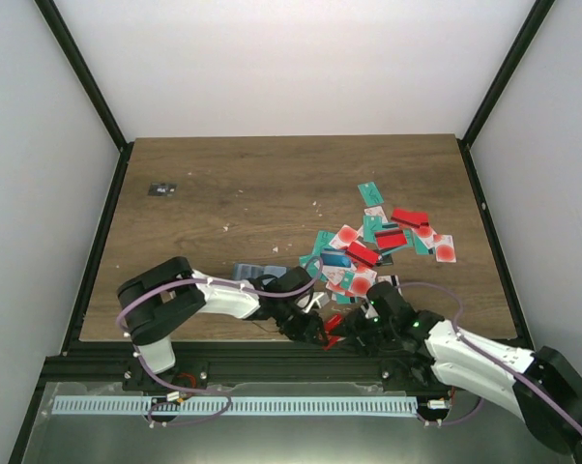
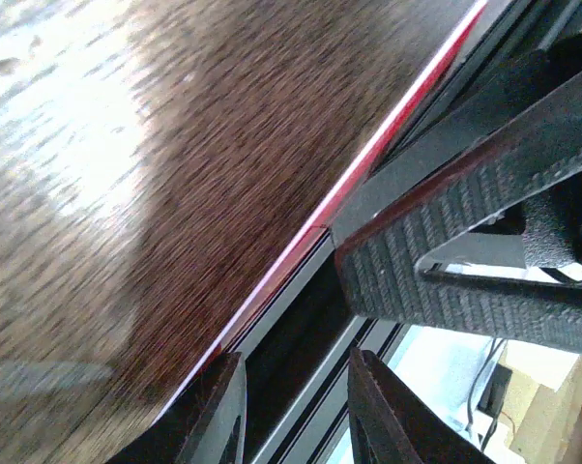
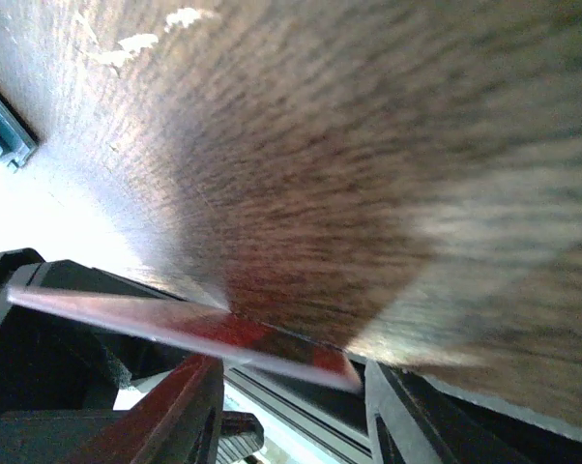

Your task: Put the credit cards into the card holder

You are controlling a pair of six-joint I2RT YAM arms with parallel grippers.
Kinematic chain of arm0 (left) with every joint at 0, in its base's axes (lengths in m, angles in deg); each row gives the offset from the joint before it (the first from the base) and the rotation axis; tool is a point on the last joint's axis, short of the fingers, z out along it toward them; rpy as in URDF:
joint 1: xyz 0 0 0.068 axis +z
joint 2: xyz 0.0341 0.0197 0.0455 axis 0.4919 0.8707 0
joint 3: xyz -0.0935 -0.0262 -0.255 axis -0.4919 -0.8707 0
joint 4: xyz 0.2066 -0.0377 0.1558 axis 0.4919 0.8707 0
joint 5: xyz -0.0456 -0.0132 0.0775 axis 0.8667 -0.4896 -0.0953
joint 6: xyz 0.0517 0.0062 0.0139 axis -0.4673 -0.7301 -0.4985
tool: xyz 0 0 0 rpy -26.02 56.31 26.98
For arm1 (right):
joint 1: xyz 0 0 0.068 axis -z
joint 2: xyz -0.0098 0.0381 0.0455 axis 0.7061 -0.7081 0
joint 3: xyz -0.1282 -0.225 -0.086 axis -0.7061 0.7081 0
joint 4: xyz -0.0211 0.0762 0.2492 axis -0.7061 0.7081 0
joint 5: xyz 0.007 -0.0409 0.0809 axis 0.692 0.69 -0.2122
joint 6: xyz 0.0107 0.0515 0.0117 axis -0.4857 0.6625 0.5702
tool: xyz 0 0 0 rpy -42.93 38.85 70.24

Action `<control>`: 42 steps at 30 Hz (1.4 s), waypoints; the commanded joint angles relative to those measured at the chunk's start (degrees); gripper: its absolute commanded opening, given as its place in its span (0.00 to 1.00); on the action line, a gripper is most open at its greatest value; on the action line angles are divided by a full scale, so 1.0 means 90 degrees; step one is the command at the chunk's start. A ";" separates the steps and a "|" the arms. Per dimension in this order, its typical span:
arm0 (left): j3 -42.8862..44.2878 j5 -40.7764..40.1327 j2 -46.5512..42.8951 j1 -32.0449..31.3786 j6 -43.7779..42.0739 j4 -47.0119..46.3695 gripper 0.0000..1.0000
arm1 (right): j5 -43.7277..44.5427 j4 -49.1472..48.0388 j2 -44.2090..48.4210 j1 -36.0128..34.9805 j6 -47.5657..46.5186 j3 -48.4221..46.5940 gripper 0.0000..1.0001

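At lower centre, the left gripper (image 1: 315,332) and right gripper (image 1: 353,334) meet at a red credit card (image 1: 334,322). I cannot tell whether either one clamps it. The card holder (image 1: 246,273) lies up-left of them, and the other credit cards (image 1: 378,242) are heaped right of centre.

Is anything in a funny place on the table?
Yes. One red card lies apart from the card pile, right at the near edge of the table, and seems to poke out past it.

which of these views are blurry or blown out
Left wrist: the table is smeared with blur, with pale glare at upper left. Right wrist: its wood grain is smeared too, with blown-out white at the left edge. Top external: sharp and evenly lit.
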 commanded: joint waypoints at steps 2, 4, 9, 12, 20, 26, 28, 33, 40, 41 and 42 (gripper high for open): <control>0.0410 -0.0545 -0.0377 0.0056 -0.0366 0.1101 0.32 | 0.0119 -0.0240 -0.0493 -0.0161 0.0041 -0.0126 0.45; 0.0640 -0.0760 -0.0505 0.0105 -0.0550 0.1538 0.32 | 0.0169 -0.0290 -0.0610 -0.0203 0.0036 -0.0191 0.46; 0.0870 -0.1089 -0.0623 0.0280 -0.0861 0.2040 0.32 | 0.0180 -0.0557 -0.0735 -0.0245 0.0158 -0.0089 0.46; 0.0968 -0.1380 -0.0375 0.0336 -0.1144 0.2213 0.33 | 0.0189 -0.0533 -0.0772 -0.0258 0.0196 -0.0057 0.46; 0.1103 -0.0979 0.0282 0.0292 -0.1268 0.1998 0.33 | 0.0216 -0.0540 -0.0905 -0.0336 0.0358 0.0032 0.48; 0.1020 -0.0722 0.0456 0.0048 -0.1197 0.1922 0.33 | 0.0188 -0.0849 -0.1117 -0.0404 0.0466 0.0088 0.49; 0.0897 -0.0620 0.0435 0.0010 -0.1089 0.1778 0.33 | 0.0190 -0.0988 -0.1238 -0.0451 0.0469 0.0082 0.49; 0.0606 -0.0338 0.0374 -0.0067 -0.0780 0.1338 0.32 | 0.0206 -0.1454 -0.1459 -0.0518 0.0483 0.0127 0.49; 0.0470 -0.0039 0.0430 -0.0216 -0.0573 0.1058 0.32 | 0.0404 -0.1896 -0.1444 -0.0531 0.0449 0.0289 0.47; 0.0433 0.0010 0.0451 -0.0222 -0.0490 0.0977 0.32 | 0.0445 -0.1979 -0.1436 -0.0537 0.0450 0.0326 0.47; 0.0410 0.0067 0.0461 -0.0237 -0.0438 0.0900 0.32 | 0.0477 -0.2037 -0.1405 -0.0539 0.0460 0.0373 0.46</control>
